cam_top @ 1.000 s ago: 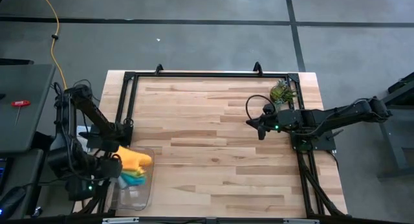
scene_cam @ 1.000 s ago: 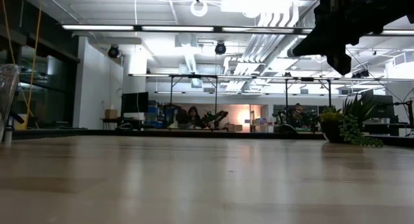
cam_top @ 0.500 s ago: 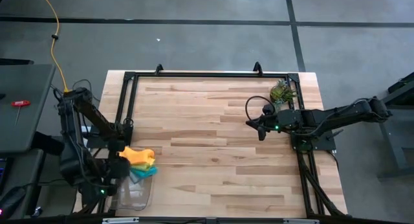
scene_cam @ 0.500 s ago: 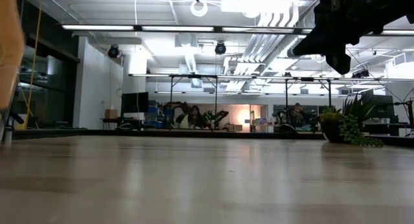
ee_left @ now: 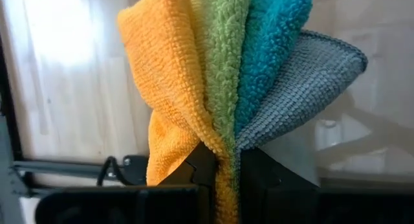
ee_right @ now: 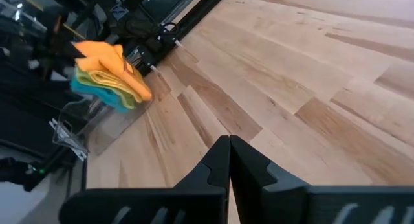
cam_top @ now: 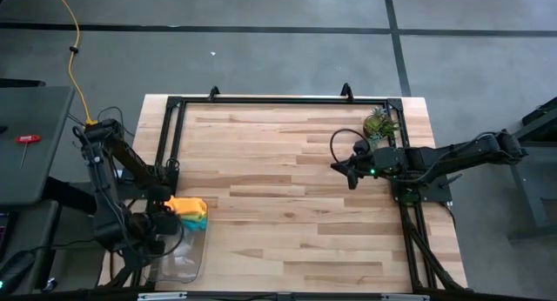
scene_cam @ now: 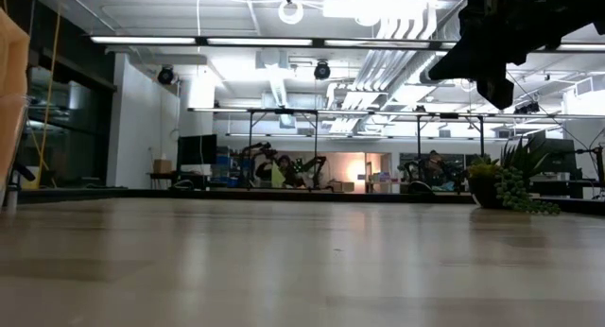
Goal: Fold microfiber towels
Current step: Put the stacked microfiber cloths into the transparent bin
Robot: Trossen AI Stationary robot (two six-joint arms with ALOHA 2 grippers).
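A bundle of microfiber towels (ee_left: 226, 68), orange, lime green, teal blue and grey, is bunched in my left gripper (ee_left: 223, 164), which is shut on it. It hangs at the table's near left corner (cam_top: 187, 210), above the far end of a clear plastic tray (cam_top: 178, 253). The right wrist view shows the same bundle (ee_right: 110, 75) above the tray. An orange edge (scene_cam: 9, 91) shows at the low view's left border. My right gripper (cam_top: 351, 181) is shut and holds nothing, above the table's right half. My left gripper pinches the towels' gathered part (ee_left: 223, 143) between its two fingers, several layers together. The fingers slant steeply down from above. The layers fan out beyond the fingertips, orange on one side and grey on the other. The bundle is lifted clear of the table.
A small green plant (cam_top: 379, 123) stands at the far right, beside the black frame (cam_top: 278, 101) that runs along the table's edges. Bare wood (cam_top: 278, 188) lies between the two arms. People sit in the room far behind the table.
My left gripper has gone down toward the tray with the towel bundle and tipped more steeply downward, staying shut on it. The bundle has shifted a little toward the table's far edge, and its orange edge has come into the low view.
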